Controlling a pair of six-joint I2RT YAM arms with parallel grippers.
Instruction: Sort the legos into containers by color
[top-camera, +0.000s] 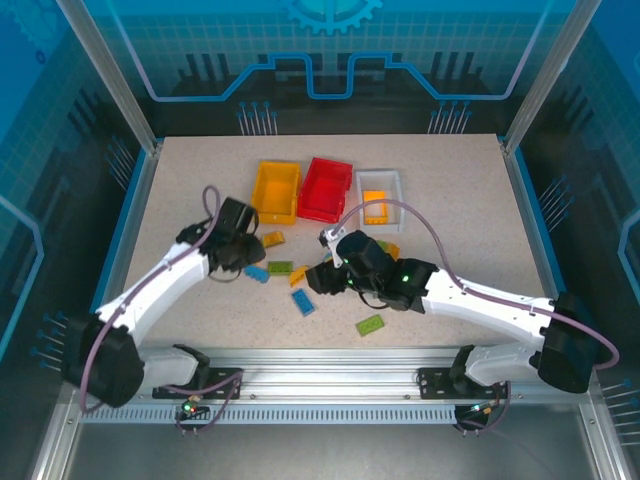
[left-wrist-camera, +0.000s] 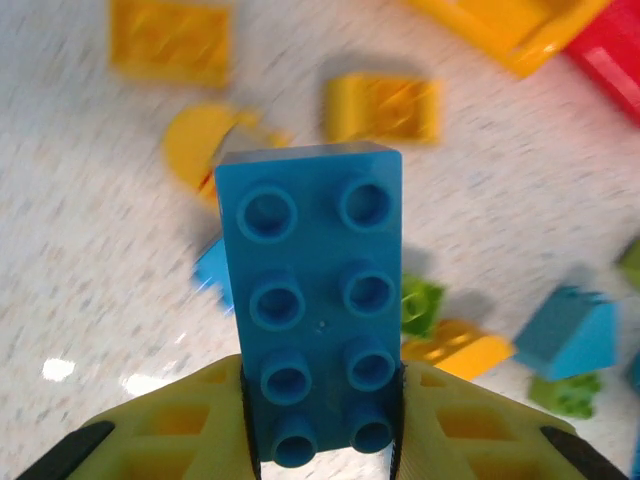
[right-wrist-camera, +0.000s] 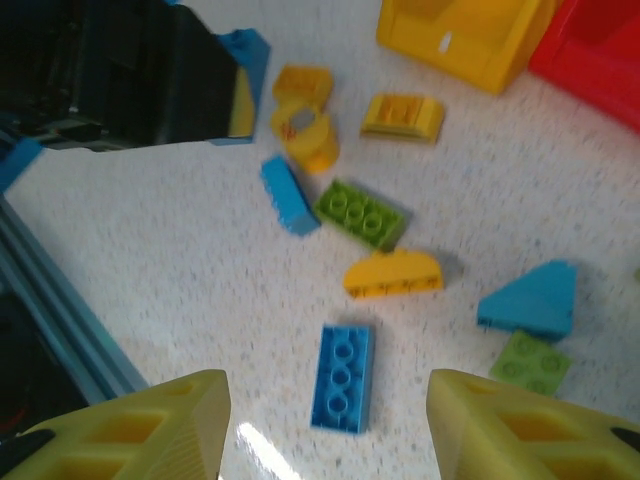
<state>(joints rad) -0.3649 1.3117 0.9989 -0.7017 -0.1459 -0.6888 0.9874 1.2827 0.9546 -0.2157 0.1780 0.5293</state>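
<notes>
Two grippers low over a speckled table (top-camera: 450, 180), legos (top-camera: 280, 267) scattered between them. Nearest the rail, on its own, a lone green brick (top-camera: 371, 324); a little farther in, a flat blue brick (top-camera: 302, 302). Right gripper (right-wrist-camera: 325, 430) spread wide, nothing between its yellow fingers (right-wrist-camera: 150, 425), the flat blue brick just past the gap, stud count hard to read. Left gripper (left-wrist-camera: 320, 450) pinching a blue eight-stud brick (left-wrist-camera: 315, 250) by its near end, lowest studs just inside the frame edge, table behind it smeared by motion; from the right wrist, a blue corner of that brick peeking past the dark gripper body. From above, both sets of fingertips hard to pick out against the dark wrists. Loose in the middle ground: a second green brick (right-wrist-camera: 362, 213), an orange arch (right-wrist-camera: 393, 274), a blue wedge (right-wrist-camera: 530, 300), a yellow cylinder (right-wrist-camera: 308, 135), with further yellow pieces too blurred to name. At the far side, three containers side by side: yellow-orange bin (top-camera: 277, 188), red bin (top-camera: 325, 190), white bin (top-camera: 381, 175) with one orange brick (top-camera: 375, 197) inside; in both wrist views, the yellow-orange and red bins cut off by the top edge.
</notes>
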